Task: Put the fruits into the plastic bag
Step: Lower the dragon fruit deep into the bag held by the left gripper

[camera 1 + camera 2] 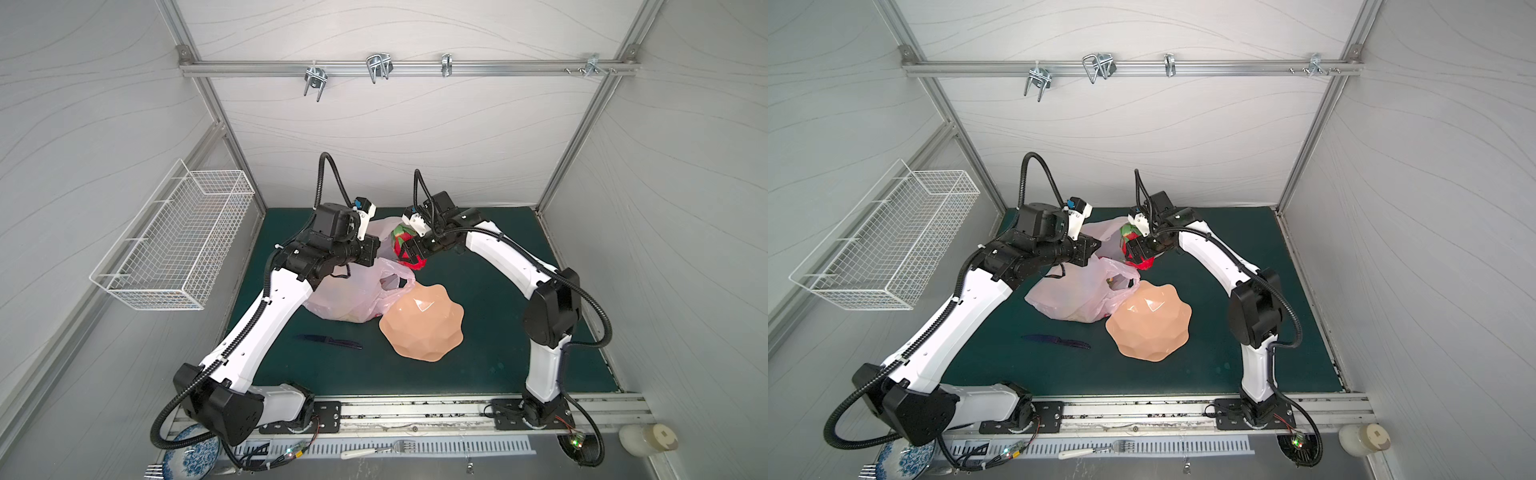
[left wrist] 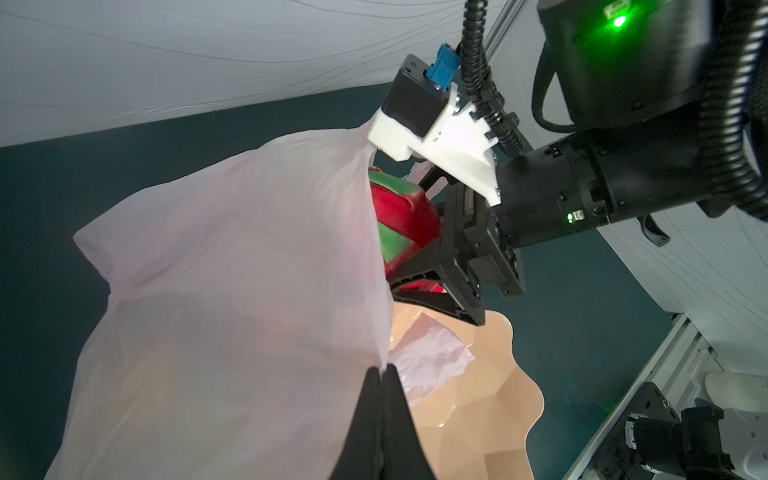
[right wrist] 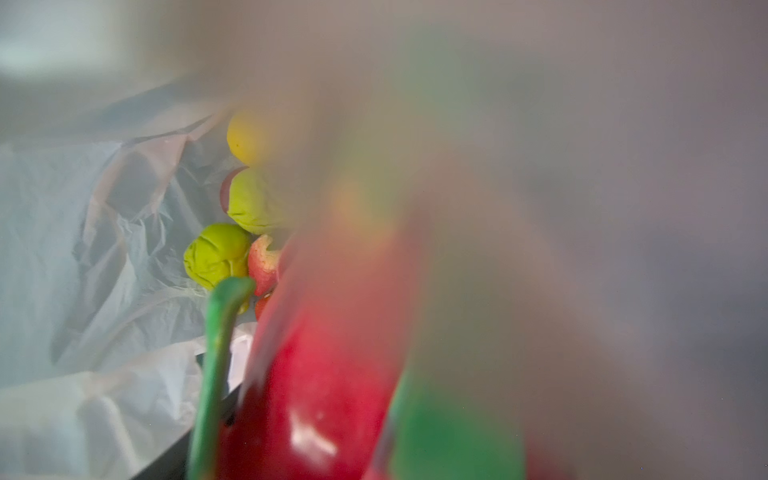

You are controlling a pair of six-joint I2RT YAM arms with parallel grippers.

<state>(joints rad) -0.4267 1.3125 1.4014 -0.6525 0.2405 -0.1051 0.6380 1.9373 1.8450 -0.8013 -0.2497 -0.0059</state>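
Item 1, plastic bag (image 1: pixel 345 297), one: pale pink, on the green table (image 1: pixel 478 365), mouth raised. Its rim is clenched by the left end effector (image 2: pixel 382 376); that pinch shows only in the left wrist view. Contents, seen only in the right wrist view: one yellow lemon (image 3: pixel 245 137), one green pear (image 3: pixel 253 199), one knobbly green fruit (image 3: pixel 216 253), one pink-red fruit (image 3: pixel 264 264), kind unclear.

Item 2, dragon fruit (image 1: pixel 399 240), one: red with green scales, gripped on both sides by the right end effector (image 1: pixel 406 249), held off the table at the bag's mouth; whether past the rim cannot be told.

Item 3, peach scalloped bowl (image 1: pixel 424 332), one: just beside the bag; shown whole in both top views.

Item 4, dark knife (image 1: pixel 330 341), one: flat on the table, in both top views only.
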